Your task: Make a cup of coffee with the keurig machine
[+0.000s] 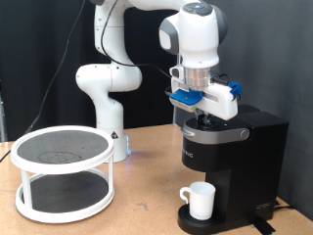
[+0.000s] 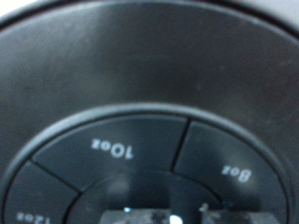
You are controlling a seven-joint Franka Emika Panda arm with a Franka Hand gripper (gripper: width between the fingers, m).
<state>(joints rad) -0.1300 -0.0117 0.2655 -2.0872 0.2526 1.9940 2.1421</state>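
The black keurig machine (image 1: pixel 245 157) stands at the exterior view's right, lid down. The white mug (image 1: pixel 201 200) sits on its round drip tray (image 1: pixel 201 224), under the spout, handle towards the exterior view's left. My gripper (image 1: pixel 205 117) points straight down onto the machine's top, its fingertips at or just above the control panel. The wrist view is filled by the machine's round dark panel (image 2: pixel 149 75), with size buttons marked 10oz (image 2: pixel 112 147), 8oz (image 2: pixel 234 168) and 12oz (image 2: pixel 33 213). The gripper (image 2: pixel 173 217) shows blurred at the frame's edge, fingers close together, holding nothing.
A white two-tier round rack (image 1: pixel 64 171) with dark mesh shelves stands on the wooden table at the exterior view's left. The robot's white base (image 1: pixel 103 88) rises behind it. A dark curtain hangs at the back.
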